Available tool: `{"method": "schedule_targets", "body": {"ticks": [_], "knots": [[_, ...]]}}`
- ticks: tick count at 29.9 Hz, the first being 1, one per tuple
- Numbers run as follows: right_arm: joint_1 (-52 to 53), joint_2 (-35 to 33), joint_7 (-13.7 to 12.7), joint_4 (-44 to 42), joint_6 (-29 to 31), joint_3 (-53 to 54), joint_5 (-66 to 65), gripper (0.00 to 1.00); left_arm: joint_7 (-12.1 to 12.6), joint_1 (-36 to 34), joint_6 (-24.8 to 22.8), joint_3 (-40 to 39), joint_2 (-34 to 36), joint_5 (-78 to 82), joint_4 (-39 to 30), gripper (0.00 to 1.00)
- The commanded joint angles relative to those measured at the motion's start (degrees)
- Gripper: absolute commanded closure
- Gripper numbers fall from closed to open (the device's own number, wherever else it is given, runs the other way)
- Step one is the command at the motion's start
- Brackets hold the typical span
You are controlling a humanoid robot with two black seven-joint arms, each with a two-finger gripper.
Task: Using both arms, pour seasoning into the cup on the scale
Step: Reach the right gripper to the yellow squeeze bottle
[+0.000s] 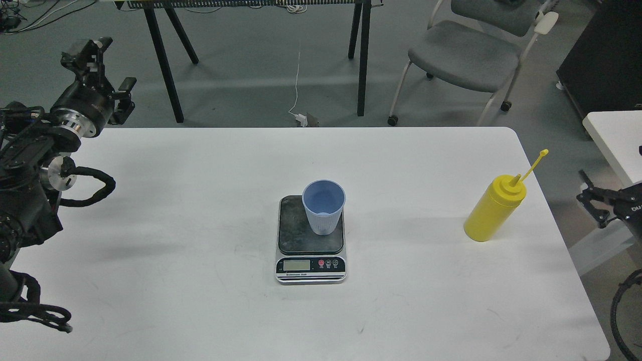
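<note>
The light-blue cup (323, 208) stands upright on the dark plate of the scale (301, 235), mid-table. The yellow seasoning bottle (494, 210) stands upright near the table's right edge, its cap strap sticking up to the right. My left gripper (105, 70) is off the table's far left corner, open and empty, far from the cup. My right gripper (599, 200) sits at the right edge of the view beside the table, right of the bottle and apart from it. Only one of its fingers (594, 198) shows.
The white table (200, 200) has a rounded far right corner. A grey chair (466, 55) and black table legs (363, 55) stand behind it. A second white table (614, 135) is at the right. My left arm's cables (85, 185) hang over the left edge.
</note>
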Motion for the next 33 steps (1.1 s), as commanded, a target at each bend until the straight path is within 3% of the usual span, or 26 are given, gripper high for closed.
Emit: {"method": "schedule_targets", "body": {"ticks": [1,17,26,33], "knots": [[-4.4,1.6,0.1,0.4,0.0,-0.3,0.3,0.0,0.0,0.1,0.0,0.0,0.1,-0.1,0.0,0.06],[-4.4,21.0,0.7,-0.2,0.0,0.8,-6.4,0.0,0.0,0.1,0.0,-0.1,-0.5,-0.1,-0.1,0.06],[-0.6,24.8,0.9,-3.0,0.0,0.9,-9.1,0.0,0.0,1.5,0.0,0.0,0.0,-0.1,-0.1,0.06],[2.4,26.5,4.6,-5.5,0.0,0.8,-10.5,0.0,0.0,1.6,0.0,0.0,0.2,-0.1,-0.1,0.06]]}}
